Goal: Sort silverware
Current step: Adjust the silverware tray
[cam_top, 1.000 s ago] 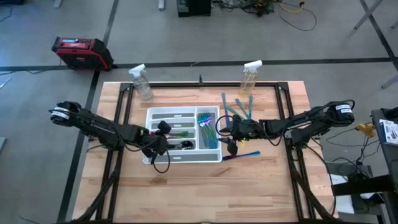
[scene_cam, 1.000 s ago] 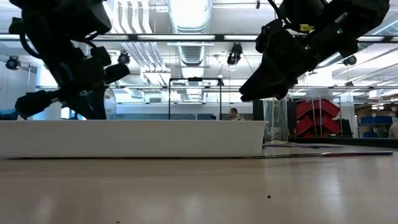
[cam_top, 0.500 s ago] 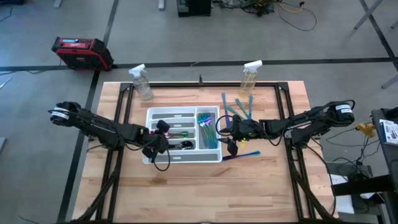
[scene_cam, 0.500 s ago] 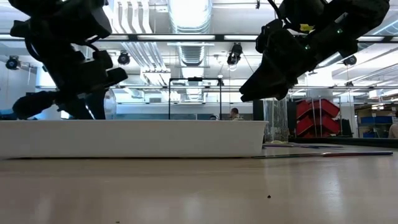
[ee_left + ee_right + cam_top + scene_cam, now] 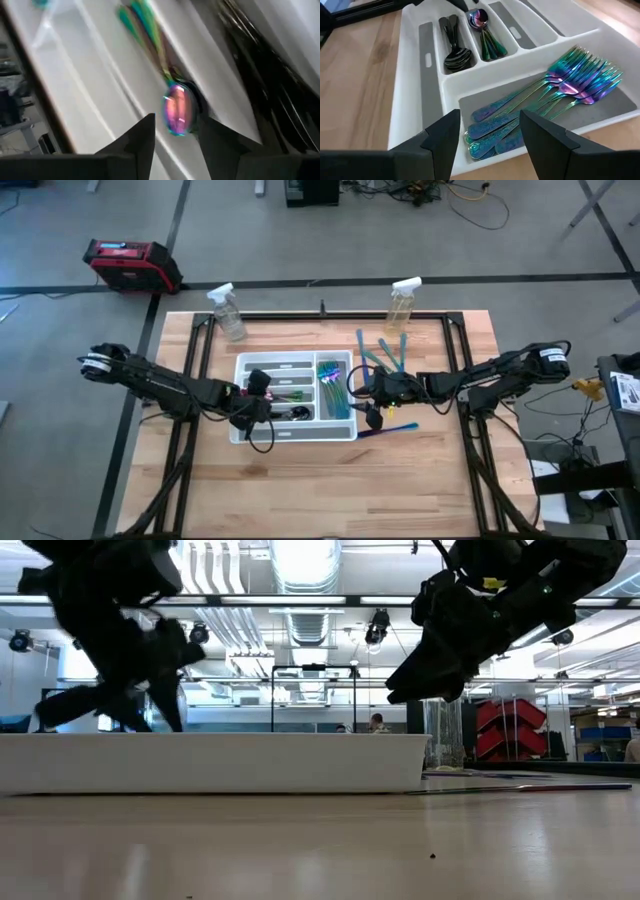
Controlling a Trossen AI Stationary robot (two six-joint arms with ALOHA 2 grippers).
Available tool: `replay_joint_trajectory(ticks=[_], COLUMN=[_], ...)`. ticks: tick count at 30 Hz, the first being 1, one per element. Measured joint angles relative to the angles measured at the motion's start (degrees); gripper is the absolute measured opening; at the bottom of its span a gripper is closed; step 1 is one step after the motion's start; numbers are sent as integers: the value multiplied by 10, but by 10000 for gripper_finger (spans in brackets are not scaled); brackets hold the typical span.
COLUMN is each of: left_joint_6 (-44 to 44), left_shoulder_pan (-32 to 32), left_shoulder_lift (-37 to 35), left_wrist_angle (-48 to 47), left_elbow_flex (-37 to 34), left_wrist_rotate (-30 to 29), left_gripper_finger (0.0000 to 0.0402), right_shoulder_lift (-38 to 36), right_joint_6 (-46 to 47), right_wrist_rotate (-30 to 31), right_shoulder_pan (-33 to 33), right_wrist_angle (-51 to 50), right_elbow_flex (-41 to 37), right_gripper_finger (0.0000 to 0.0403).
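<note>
Nearest, the left tool [image 5: 175, 145] hangs open over the white tray [image 5: 343, 430], an iridescent spoon [image 5: 176, 115] lying free below among its kind; lift straight up to avoid snagging; farther, at three o'clock, the right tool [image 5: 368, 390] waits open over the forks [image 5: 560, 95]; loose silverware [image 5: 385, 352] remains on the desk [image 5: 300, 490].

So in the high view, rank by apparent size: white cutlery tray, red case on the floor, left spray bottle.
1. White cutlery tray
2. Red case
3. Left spray bottle
The case sits lower, on the floor, so it looks smaller than it is.
</note>
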Motion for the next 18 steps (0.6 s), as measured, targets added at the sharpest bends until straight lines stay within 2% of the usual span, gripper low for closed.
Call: replay_joint_trajectory(ticks=[6,11,14,18], left_joint_6=[-56,-190,-268,-320], left_shoulder_pan=[0,0,-1,-8], left_shoulder_lift=[-19,-23,-23,-19], left_wrist_angle=[9,25,46,124], left_elbow_flex=[89,153,162,135], left_wrist_rotate=[-1,14,32,43], left_gripper_finger=[124,118,118,118], right_shoulder_lift=[-5,-23,-34,-37], right_joint_6=[6,6,-11,-53], right_wrist_rotate=[36,113,156,128], right_shoulder_pan=[-20,-57,-80,-89], right_wrist_angle=[-21,-151,-231,-277], right_elbow_flex=[0,19,27,26], right_gripper_finger=[193,187,186,185])
